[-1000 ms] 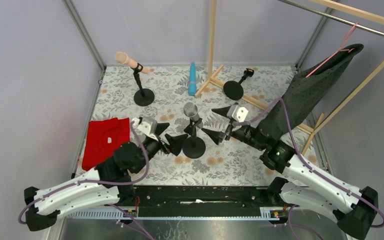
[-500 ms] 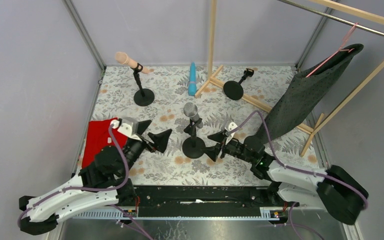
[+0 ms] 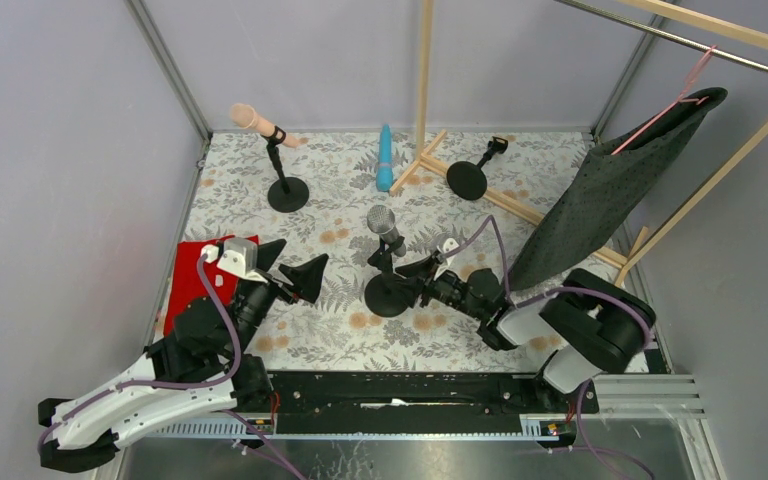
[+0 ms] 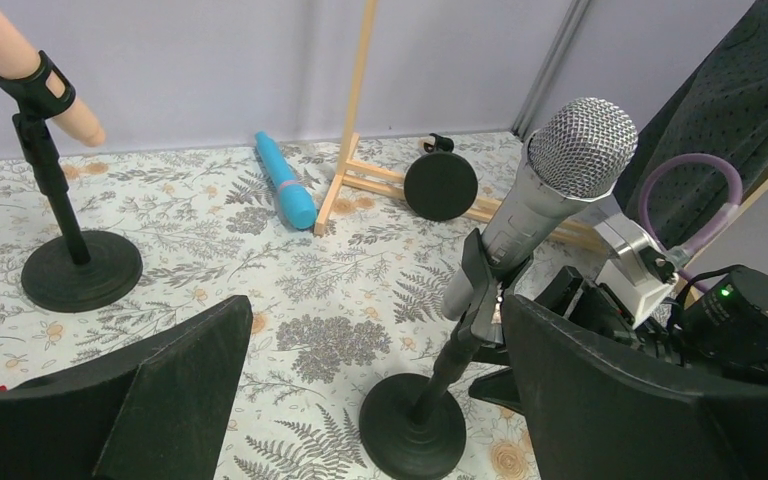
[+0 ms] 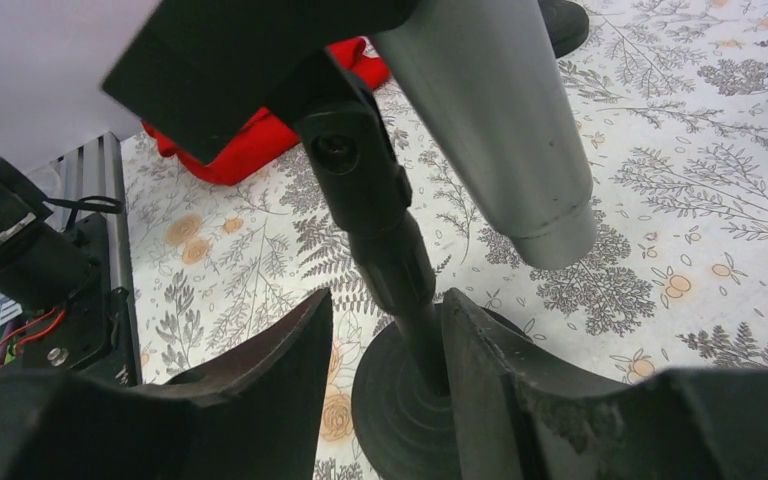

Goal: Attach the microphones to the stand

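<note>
Red cloth lies at the left edge of the floral tabletop; the left gripper hovers just beside it, jaws fully apart, holding nothing. Peach-pink microphone sits tilted in the clip of the rear-left stand. Cyan-blue microphone lies flat on the tabletop at the rear, just beside the foot of the wooden frame, attached to no stand. Silver-grey microphone sits tilted, head up, in the clip of the centre stand. The right gripper straddles that stand's pole well above the base; jaws are partly apart, one finger clear of the pole, the other against it or nearly so. The third stand at the rear right carries no microphone; a dark garment hangs at the far right.
</note>
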### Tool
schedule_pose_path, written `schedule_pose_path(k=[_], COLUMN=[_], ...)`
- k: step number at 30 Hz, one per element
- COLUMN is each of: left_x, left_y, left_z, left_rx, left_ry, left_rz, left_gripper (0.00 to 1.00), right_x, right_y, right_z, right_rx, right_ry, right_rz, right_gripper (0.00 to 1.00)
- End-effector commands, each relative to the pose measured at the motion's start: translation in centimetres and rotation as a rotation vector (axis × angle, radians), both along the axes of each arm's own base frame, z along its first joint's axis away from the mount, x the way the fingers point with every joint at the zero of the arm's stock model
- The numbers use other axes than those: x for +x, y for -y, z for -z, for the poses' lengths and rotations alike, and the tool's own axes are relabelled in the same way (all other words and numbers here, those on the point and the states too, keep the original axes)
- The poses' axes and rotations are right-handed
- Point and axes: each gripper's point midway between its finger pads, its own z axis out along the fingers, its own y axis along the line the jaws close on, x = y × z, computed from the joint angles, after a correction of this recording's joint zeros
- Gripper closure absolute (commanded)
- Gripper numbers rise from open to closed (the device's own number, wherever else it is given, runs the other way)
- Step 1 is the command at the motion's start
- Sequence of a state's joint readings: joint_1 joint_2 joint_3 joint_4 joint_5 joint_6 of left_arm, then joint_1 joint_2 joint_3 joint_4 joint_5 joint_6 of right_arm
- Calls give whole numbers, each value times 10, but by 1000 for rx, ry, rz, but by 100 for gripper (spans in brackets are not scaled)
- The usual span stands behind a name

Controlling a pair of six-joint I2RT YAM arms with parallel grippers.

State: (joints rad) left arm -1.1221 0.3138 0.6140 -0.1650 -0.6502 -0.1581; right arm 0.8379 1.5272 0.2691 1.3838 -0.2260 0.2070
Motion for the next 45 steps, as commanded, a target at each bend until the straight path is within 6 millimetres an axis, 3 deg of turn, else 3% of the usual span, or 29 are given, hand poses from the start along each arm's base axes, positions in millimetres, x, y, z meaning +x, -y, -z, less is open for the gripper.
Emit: schedule_pose_path(k=[1,8,19,21,24,28,36,41,44,45], left_x=[1,1,2,2,2,2,2,2,-1,-2], left_y=[-7,-6,-3,-4,-6,-9,-9,-11,-14,-17], left_z=[-6,-5,-3,-3,-3,-3,-2,-3,-10,-14], left_rx=[-6,-5,19,23,22,14,19,11,-6,-18], left_ry=[18,16,14,13,11,11,7,9,26,35], left_rz=[-26,-19,-15,-16,-24,-35,-37,-41,-29,-25], left_gripper=[1,1,1,1,1,1,1,1,1,1], right_x=[13,23,20,17,10,6,12,20,29,32], right_y=[-14,-25,-42,-46,-51,-53,-55,-60,-69,-74], right_z=[-52,-47,-55,-58,-59,-58,-62,-62,-64,-65], right_rx=[189,184,194,198,193,173,156,145,156,159], right_ry=[136,159,198,207,229,257,312,332,338,339], right_rz=[24,38,1,-16,-33,-19,30,56,65,70], right_gripper=[51,54,69,66,49,48,67,84,100,100])
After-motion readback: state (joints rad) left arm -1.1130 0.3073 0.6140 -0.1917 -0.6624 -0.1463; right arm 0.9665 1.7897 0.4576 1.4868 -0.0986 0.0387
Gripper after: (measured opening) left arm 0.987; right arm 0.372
